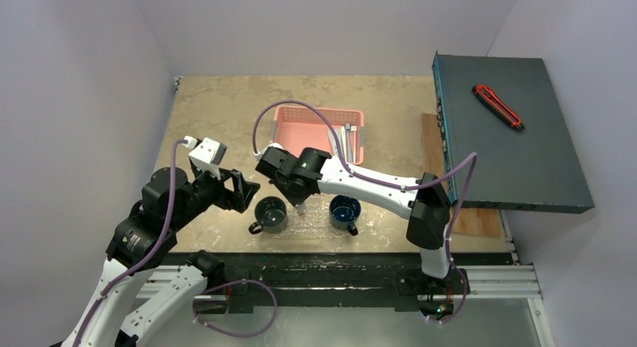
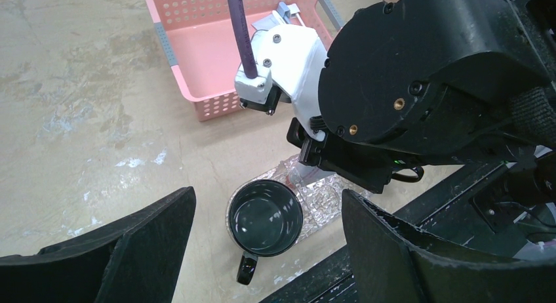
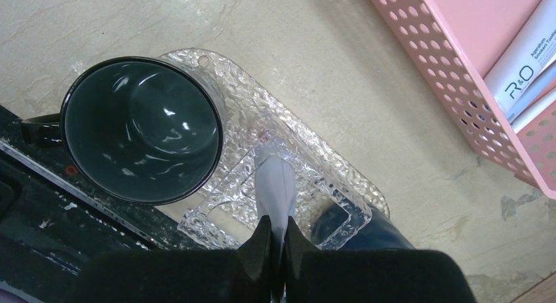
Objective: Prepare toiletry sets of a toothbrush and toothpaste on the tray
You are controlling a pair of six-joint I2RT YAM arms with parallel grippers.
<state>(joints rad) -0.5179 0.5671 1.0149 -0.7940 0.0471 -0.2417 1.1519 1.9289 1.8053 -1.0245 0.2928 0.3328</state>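
— What lies closest to us?
— Our right gripper (image 3: 277, 229), with its fingers clenched flat on a silver-grey tube (image 3: 275, 185). The tube points away from the fingertips, out over the middle of the clear embossed tray (image 3: 315, 155).
— Does it touch the tray?
— We cannot tell. Its far end sits over the tray's inner panel.
— What do we see around those fingers?
— A dark mug (image 3: 141, 129) is to their left, covering that end of the tray. A blue mug (image 3: 367, 234) is just to their right, half hidden. Farther ahead and to the right, the pink basket (image 3: 452, 80) holds a white tube (image 3: 524, 67) marked R&O.
— And our left gripper (image 2: 267, 195)?
— Its fingers are spread wide and grasp nothing. We see the dark mug in the gap between them, beyond the tips, with the tray just past it.
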